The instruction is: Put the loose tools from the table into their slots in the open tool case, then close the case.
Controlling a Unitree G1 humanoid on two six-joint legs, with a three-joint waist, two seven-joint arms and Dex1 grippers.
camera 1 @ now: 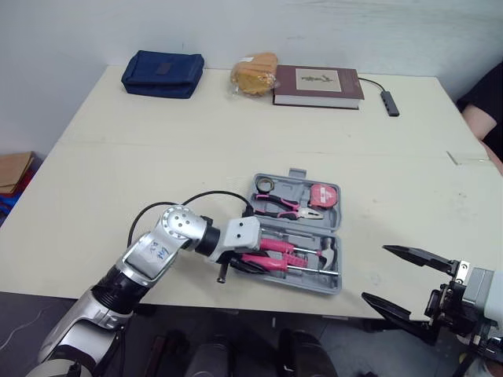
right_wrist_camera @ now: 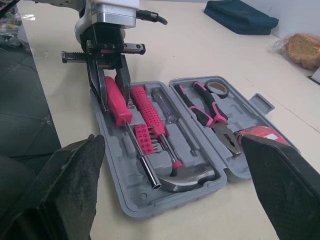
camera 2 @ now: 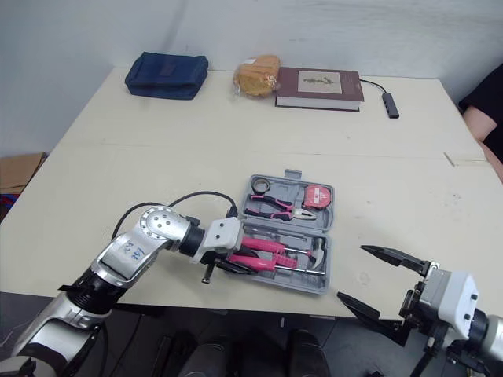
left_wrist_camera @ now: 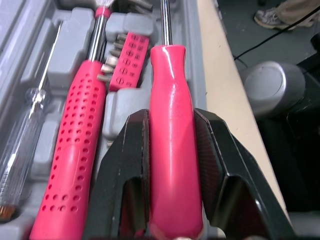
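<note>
While the left gripper (right_wrist_camera: 116,102) is clamped tight around the handle of the pink screwdriver (left_wrist_camera: 170,75), that tool lies lengthwise in the tray of the open tool case (right_wrist_camera: 145,207), just beside the pink-handled hammer (right_wrist_camera: 150,117) and on the side nearest the table's front edge. Whether it is fully seated in its slot cannot be told. The right gripper (camera 1: 375,272) hangs spread wide and empty at the table's (camera 1: 157,157) front edge, to the right of the case, whose lid half holds pliers (right_wrist_camera: 210,112) and a tape measure (camera 1: 322,195).
</note>
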